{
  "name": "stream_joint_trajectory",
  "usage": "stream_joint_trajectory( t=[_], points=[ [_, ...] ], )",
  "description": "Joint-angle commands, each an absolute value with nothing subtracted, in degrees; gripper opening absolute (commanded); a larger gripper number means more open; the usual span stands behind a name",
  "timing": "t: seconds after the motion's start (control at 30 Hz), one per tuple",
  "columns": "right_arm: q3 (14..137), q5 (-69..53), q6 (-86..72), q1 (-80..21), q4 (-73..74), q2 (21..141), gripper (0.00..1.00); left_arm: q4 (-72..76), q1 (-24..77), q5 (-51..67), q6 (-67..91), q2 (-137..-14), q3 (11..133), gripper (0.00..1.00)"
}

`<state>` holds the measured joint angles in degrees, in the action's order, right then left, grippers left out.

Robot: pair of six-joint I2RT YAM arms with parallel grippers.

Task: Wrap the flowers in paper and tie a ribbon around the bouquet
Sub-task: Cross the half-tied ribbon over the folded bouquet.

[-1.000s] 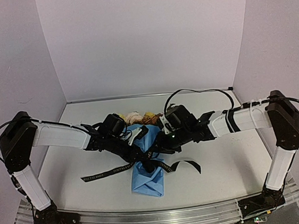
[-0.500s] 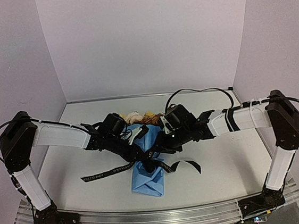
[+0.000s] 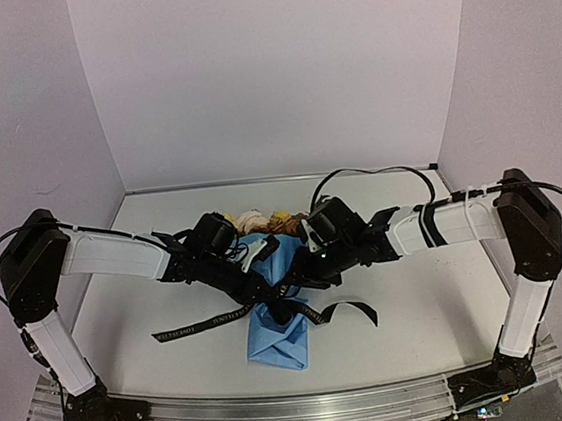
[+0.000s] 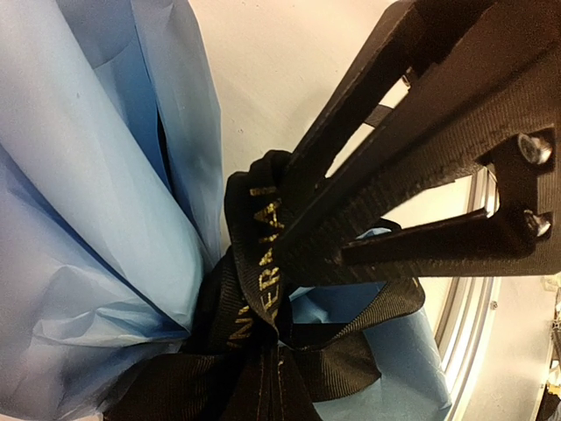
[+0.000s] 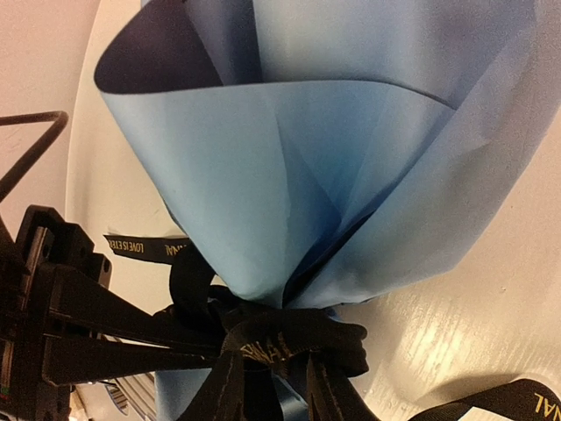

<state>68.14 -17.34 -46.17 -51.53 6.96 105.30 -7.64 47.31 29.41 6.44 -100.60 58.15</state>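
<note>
Left gripper of mine is pinching shut on the ribbon right at the knot, where it is cinching the blue paper just beside my fingertips. Whether my right gripper, opposite, is holding anything I cannot tell. If I am pulling unevenly, the half-tied knot could be slipping free, or the paper tearing and loosening around the flowers beyond.
</note>
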Motion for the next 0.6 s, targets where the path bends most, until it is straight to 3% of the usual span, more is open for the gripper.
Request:
stream_joint_trajectory(
  t=[0.0,0.17,0.37,0.57],
  points=[
    [69.6,-15.41,-46.64,-51.45,6.94,106.86,0.25,-8.48,47.46,30.13,6.1,-99.19,59.84,0.0],
    [70.9,-15.58,-46.52,-51.09,6.86,108.01,0.23,-8.52,47.46,30.17,6.26,-99.17,59.79,0.0],
    [70.84,-16.79,-45.82,-51.05,6.78,107.19,0.0,-8.17,47.46,30.07,6.42,-98.99,59.36,0.0],
    [69.29,-17.76,-45.66,-51.05,6.59,105.44,0.0,-7.79,47.46,29.75,6.9,-98.65,59.49,0.02]
  ],
)
